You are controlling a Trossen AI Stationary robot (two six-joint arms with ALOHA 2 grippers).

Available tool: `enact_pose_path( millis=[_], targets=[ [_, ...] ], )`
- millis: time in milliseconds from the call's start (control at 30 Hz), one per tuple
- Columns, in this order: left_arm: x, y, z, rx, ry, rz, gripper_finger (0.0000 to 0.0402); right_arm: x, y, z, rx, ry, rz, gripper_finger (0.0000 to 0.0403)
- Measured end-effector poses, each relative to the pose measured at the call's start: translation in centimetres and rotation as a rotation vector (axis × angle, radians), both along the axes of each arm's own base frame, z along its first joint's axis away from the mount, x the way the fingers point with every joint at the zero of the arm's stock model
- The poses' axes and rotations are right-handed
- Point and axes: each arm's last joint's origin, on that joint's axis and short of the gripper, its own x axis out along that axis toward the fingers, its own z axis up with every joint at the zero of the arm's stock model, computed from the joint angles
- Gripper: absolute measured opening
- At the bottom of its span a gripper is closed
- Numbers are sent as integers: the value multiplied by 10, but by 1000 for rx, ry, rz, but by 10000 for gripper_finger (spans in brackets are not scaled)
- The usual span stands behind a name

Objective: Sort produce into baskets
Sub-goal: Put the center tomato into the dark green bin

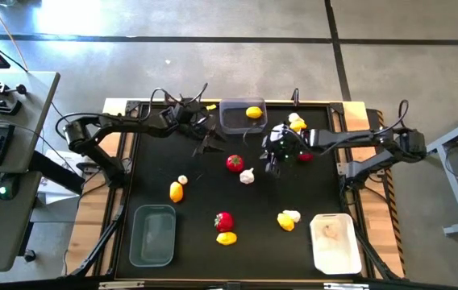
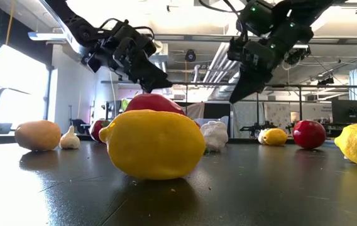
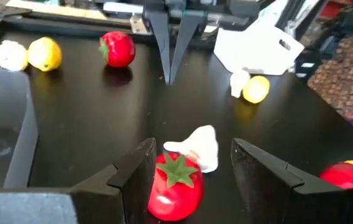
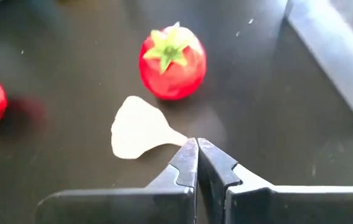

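Observation:
A red tomato-like fruit (image 1: 235, 163) and a whitish garlic bulb (image 1: 247, 176) lie at the table's middle. My left gripper (image 1: 211, 145) hangs open above the table, just to the far left of them. In its wrist view the fruit (image 3: 175, 186) and the bulb (image 3: 198, 146) show between its fingers, below it. My right gripper (image 1: 271, 167) is shut with nothing in it, and hangs clear of the table (image 2: 238, 97) just to the right of the bulb (image 4: 136, 127). One lemon (image 1: 254, 112) lies in the far grey basket (image 1: 231, 121).
An empty grey basket (image 1: 152, 235) stands near left and a white basket (image 1: 335, 242) near right. Loose produce lies around: an orange, mango-like fruit with a garlic bulb at the left, a red fruit (image 1: 224, 221) and a lemon (image 1: 226, 238) near, more at the right (image 1: 287, 219) and far right (image 1: 296, 122).

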Motion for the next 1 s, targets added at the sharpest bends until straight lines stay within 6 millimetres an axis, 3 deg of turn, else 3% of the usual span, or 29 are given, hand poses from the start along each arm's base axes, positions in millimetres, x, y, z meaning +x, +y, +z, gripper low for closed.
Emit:
enact_pose_path(
  millis=[233, 600, 1000],
  targets=[
    [-8, -5, 11, 5, 32, 27, 171, -1, -11, 1, -60, -11, 25, 1],
    [2, -48, 11, 20, 109, -62, 82, -4, -29, 3, -107, -33, -2, 1],
    [9, -56, 23, 1, 168, -66, 26, -1, -30, 5, -99, -71, -27, 0]
  ],
)
